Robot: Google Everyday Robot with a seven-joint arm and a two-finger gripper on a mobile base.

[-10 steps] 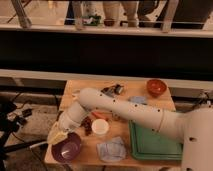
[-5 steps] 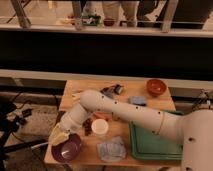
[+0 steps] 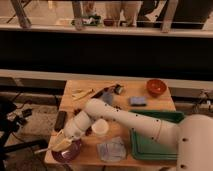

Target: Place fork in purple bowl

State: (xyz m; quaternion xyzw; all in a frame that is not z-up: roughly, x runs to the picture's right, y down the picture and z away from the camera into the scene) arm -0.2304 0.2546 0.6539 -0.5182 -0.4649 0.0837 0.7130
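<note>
The purple bowl stands at the front left corner of the wooden table. My gripper hangs over the bowl's left rim, at the end of the white arm that reaches in from the right. It is shut on the fork, a thin pale utensil that sticks out to the left past the bowl and the table edge, held roughly level. The gripper hides part of the bowl's inside.
A white cup stands just right of the bowl, under the arm. A crumpled grey cloth lies in front, a green tray at the right. Pale yellow utensils, a blue sponge and a red-orange bowl lie at the back.
The gripper has come down with the fork, still over the purple bowl's rim.
</note>
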